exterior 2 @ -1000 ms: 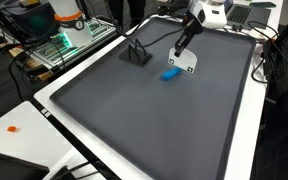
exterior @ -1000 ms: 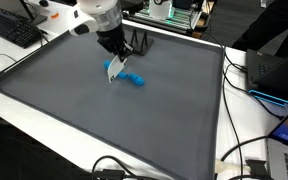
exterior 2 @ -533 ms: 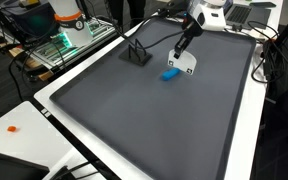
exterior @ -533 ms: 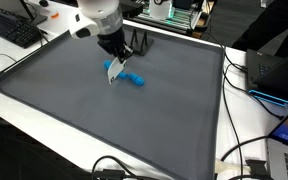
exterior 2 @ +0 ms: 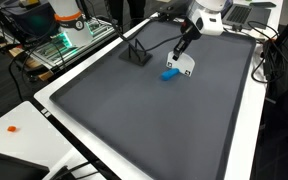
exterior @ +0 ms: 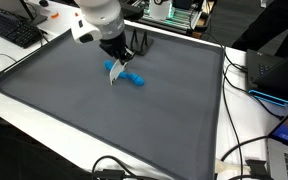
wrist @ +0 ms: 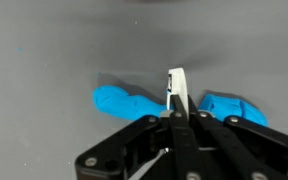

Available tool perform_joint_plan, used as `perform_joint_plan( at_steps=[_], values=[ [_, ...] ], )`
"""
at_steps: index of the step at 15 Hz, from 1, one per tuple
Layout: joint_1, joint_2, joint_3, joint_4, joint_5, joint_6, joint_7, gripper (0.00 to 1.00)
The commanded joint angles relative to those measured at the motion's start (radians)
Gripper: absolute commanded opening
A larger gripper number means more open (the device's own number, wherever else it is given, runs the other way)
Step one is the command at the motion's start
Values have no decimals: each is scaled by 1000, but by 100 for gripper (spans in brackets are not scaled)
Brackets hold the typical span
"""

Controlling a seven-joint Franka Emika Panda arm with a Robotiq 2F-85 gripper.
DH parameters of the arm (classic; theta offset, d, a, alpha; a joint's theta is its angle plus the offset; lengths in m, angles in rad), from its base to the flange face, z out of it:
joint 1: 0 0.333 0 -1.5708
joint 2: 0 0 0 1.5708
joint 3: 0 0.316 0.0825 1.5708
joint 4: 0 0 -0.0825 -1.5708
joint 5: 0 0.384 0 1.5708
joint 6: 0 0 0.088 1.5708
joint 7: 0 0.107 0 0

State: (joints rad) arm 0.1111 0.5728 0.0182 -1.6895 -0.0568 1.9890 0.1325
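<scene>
1. Since the frame a second before, the gripper had sunk slightly toward the blue dough piece, which had not shifted.
2. Its jaws were pressed together with a thin white card between them, and the tips sat over the piece's middle; whether they touched it could not be told.
3. The step looked like a cut, not a grasp; a pick-up would call for lifting and opening first.
4. The piece lay on the grey counter. A black stand stood well apart, and nothing blocked the way.
</scene>
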Motion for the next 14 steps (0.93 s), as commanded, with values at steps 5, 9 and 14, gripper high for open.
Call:
perform_joint_plan(
  at_steps=[5,9,14],
  values=[
    [-15,11,22,-27,36,16,-29,1],
    [-11,-3,14,-32,27,11,-17,1],
    [-17,-21,16,-45,39,-6,-15,1]
  ],
)
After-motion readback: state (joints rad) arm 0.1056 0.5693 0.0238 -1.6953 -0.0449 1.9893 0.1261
